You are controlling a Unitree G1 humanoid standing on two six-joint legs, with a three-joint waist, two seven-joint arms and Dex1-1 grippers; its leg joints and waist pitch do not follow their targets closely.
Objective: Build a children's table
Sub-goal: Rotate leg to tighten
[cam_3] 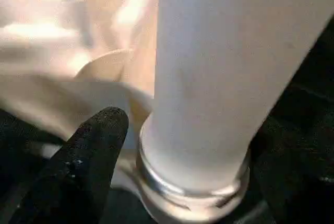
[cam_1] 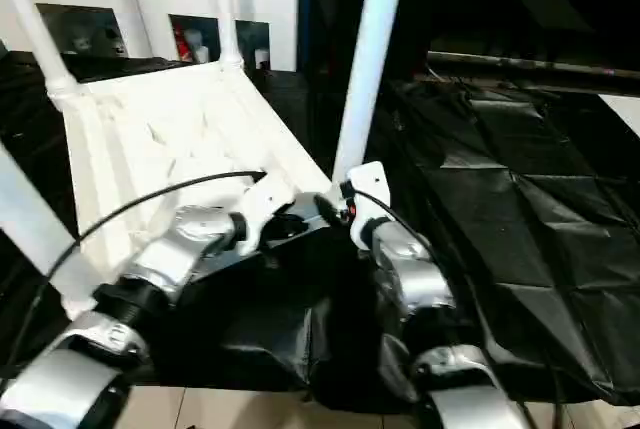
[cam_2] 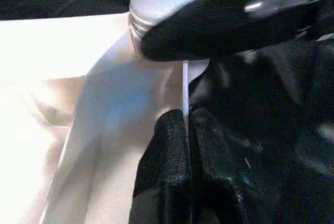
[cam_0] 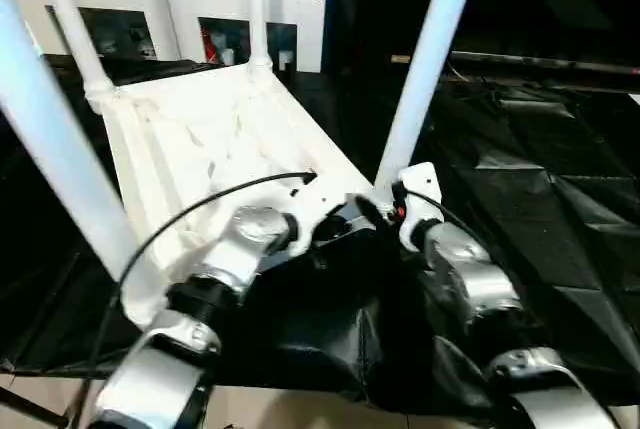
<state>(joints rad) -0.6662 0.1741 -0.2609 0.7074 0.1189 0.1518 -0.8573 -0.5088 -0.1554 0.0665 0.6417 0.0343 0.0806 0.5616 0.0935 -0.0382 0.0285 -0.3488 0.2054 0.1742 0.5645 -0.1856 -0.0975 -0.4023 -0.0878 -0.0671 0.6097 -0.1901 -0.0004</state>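
Tabletop [cam_0: 215, 139], white plastic, lies upside down on a surface draped in black sheeting [cam_0: 540, 199], ribbed underside up, running from near centre toward far left. Four white legs stand up out of its corner sockets: far left leg [cam_0: 70, 24], far right leg [cam_0: 256, 9], near left leg [cam_0: 50, 139] big in the foreground, near right leg [cam_0: 425, 64] rising just past the grippers. So all four legs look seated; what remains is likely checking seating and flipping it over, as a judgement. White cabinet [cam_0: 180, 9] with glass doors sits behind, far side. Left gripper [cam_2: 187, 130] is pinched shut on the thin rim of the tabletop at the near right corner, the white edge running between its two black fingers. Right gripper [cam_3: 182, 151] is at the base of the near right leg, one black finger [cam_3: 94, 145] beside the leg's collar at the socket; jaws stand wide, either side of the leg, but whether they press on it I cannot tell. Handling, judged: hollow moulded plastic, so light for its bulk, stiff along the ribs but the thin rim will flex; the smooth tapered legs are slippery and would slide through a grip, and long legs give leverage that could pop a socket joint if pushed sideways. Best hold looks low on a leg at the collar or on the rim beside a corner socket, both arms sharing the load.
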